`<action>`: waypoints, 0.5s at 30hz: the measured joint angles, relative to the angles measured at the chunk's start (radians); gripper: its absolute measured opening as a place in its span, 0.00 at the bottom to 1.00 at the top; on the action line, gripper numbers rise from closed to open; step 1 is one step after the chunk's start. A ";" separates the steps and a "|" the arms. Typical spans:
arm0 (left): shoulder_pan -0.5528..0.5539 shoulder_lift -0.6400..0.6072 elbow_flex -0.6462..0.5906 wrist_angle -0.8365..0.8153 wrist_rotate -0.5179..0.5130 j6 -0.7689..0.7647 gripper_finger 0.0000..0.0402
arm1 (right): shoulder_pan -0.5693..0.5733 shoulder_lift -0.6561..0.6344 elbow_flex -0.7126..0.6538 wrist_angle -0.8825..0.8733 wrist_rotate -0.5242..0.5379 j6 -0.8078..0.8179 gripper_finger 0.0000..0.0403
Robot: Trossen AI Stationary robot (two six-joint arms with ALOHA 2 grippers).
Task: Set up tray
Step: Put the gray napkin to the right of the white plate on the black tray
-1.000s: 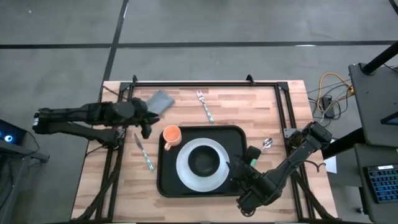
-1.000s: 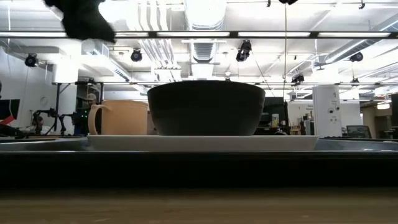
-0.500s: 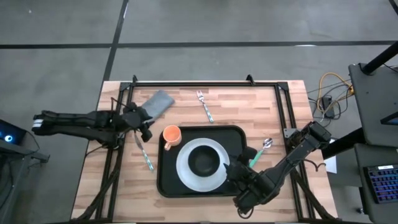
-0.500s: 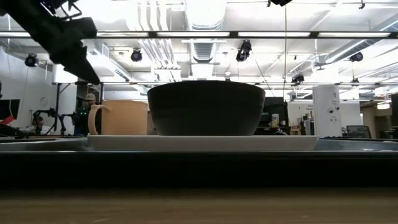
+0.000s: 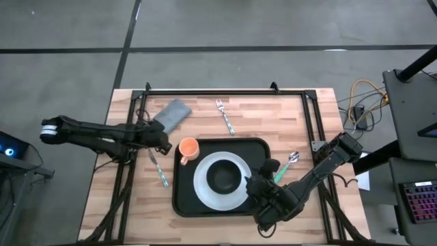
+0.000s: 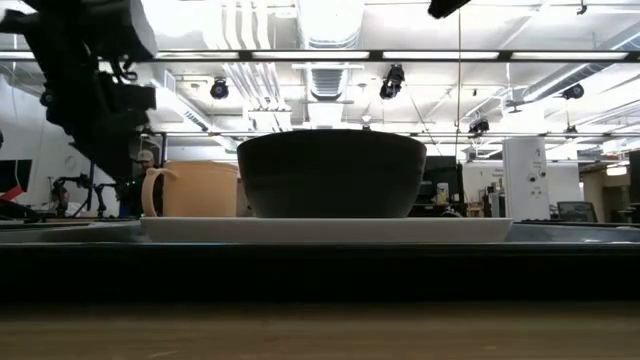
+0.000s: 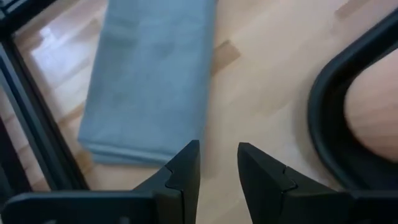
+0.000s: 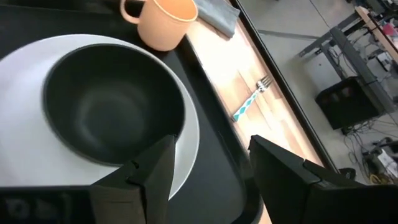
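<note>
Left wrist view first: my left jaws (image 7: 217, 163) sit a narrow gap apart with nothing between them, low over bare wood, with the grey napkin (image 7: 149, 81) just ahead and the rounded corner of the tray (image 7: 323, 124) off to one side. From the high view that gripper is just beside the tray's left edge, near the orange mug (image 5: 188, 148) and right over the top end of the knife (image 5: 158, 167), which lies on the worktop (image 5: 293, 116) outside the tray. My right jaws (image 8: 208, 165) are apart too, empty, hovering over the tray's right half beside the white plate (image 5: 220, 181) and the black bowl (image 5: 223, 177) on it. The tray runs its long axis left to right across the worktop, between both arms. A spoon (image 5: 285, 165) sits just off its right edge and a fork (image 5: 225, 116) lies further back. My guess is the knife goes next, and my left arm is way nearer; it lies lengthwise front to back, so I'd want to close across its narrow width.
</note>
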 joint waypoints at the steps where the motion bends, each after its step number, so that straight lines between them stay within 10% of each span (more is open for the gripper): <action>1: 0.000 0.024 0.002 -0.001 0.006 0.000 0.22 | -0.004 0.000 0.000 0.000 -0.010 -0.006 0.48; 15: -0.001 0.209 0.009 -0.010 0.039 0.078 0.22 | -0.008 0.000 -0.005 -0.002 -0.067 -0.041 0.48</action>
